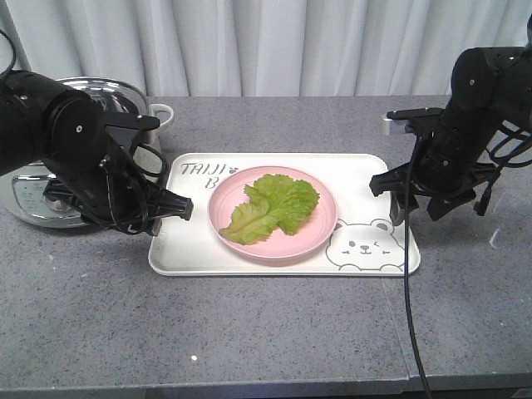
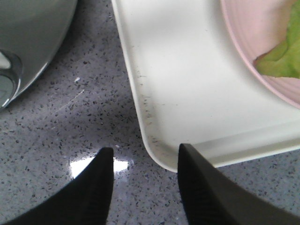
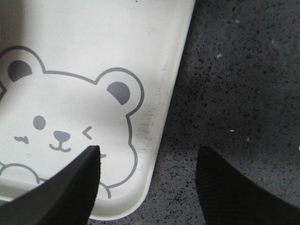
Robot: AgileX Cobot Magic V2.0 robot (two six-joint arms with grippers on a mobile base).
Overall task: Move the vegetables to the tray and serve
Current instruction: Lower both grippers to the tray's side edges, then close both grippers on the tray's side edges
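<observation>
My left gripper [image 2: 145, 154] stood open, holding nothing. One finger hung over the speckled grey worktop [image 2: 70, 122] and the other over the near-left corner of the large cream rectangular plastic tray [image 2: 187, 93], so the rim ran up between them. My right gripper [image 3: 150, 152] was open and empty too, and it mirrored the left: one finger sat above the winking bear drawing and the other above bare worktop, with the tray's right edge between. I could not tell from my wrist views whether either gripper was low enough to take the rim.

On the tray, near its middle, sat a round pink plate [image 1: 324, 224]. On the plate lay the ruffled bright-green lettuce leaf [image 1: 278, 206]. One edge of it showed at the top right of my left wrist view. To my left, off the tray, stood a shiny steel pot with a glass lid [image 1: 100, 87].

I judged the transfer done — the vegetable was already on the tray, and serving was the step in hand. The next move called for lowering both grippers until the fingers bracketed the rim, then shutting them at the same time. After that the lift had to be level and even on both sides, because a tilt could send the plate sliding.
</observation>
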